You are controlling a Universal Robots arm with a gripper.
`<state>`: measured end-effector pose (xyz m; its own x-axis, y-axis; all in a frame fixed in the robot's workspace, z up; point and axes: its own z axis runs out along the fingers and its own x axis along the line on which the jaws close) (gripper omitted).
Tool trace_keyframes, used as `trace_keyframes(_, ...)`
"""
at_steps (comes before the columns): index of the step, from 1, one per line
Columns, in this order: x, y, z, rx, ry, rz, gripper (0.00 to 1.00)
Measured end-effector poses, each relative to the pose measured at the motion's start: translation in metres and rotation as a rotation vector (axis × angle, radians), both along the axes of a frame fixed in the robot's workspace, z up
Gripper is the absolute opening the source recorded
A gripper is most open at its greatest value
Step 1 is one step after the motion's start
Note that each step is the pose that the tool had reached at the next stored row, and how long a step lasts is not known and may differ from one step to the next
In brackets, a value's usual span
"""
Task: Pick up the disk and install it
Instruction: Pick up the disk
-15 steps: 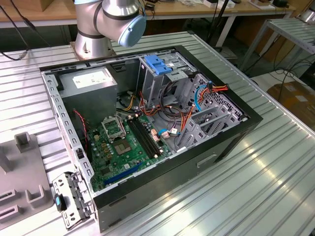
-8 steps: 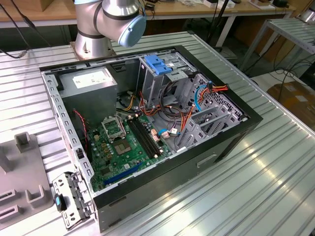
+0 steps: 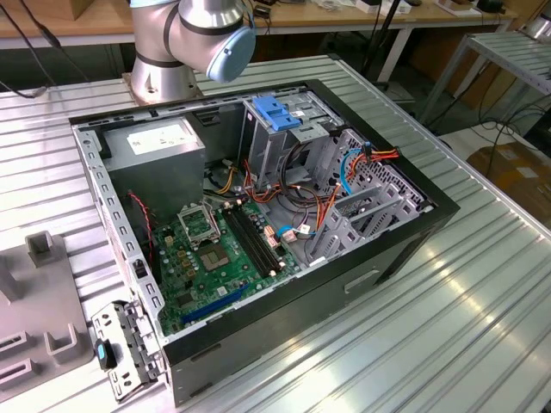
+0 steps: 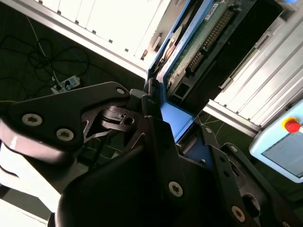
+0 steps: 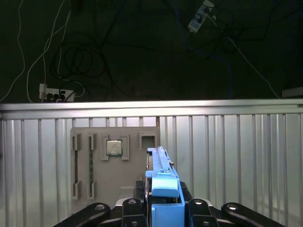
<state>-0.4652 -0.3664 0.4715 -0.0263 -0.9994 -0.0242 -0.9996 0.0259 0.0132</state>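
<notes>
Blue-railed disk (image 4: 191, 49) tight in the tool (image 4: 174, 122)

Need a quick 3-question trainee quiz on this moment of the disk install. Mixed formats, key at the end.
1. True or false: the gripper is shut on the disk.
2. Multiple choice: in the first wrist view, the grey fixture on the ribbed table holds: A) a processor chip; B) a fan; C) a screwdriver.
3. Fill in: in the exterior view, the latch on top of the drive cage is coloured ____.

Key: 1 true; 2 A; 3 blue.
</notes>
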Motion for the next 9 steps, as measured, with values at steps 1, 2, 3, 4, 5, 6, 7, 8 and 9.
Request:
trace_keyframes(1,0.0,0.0,0.0015,0.0,0.0003,0.0,0.37)
trace_keyframes(2,0.0001,0.0,0.0037,0.0,0.0008,0.0,0.37)
trace_keyframes(3,0.0,0.0,0.0049,0.0,0.0009,0.0,0.37)
trace_keyframes(4,0.0,0.0,0.0061,0.0,0.0011,0.0,0.37)
trace_keyframes(5,0.0001,0.0,0.0076,0.0,0.0013,0.0,0.37)
trace_keyframes(6,0.0001,0.0,0.0091,0.0,0.0016,0.0,0.37)
trace_keyframes(7,0.0001,0.0,0.011,0.0,0.0019,0.0,0.37)
trace_keyframes(8,0.0001,0.0,0.0124,0.0,0.002,0.0,0.37)
trace_keyframes(9,0.0001,0.0,0.0141,0.0,0.0024,0.0,0.37)
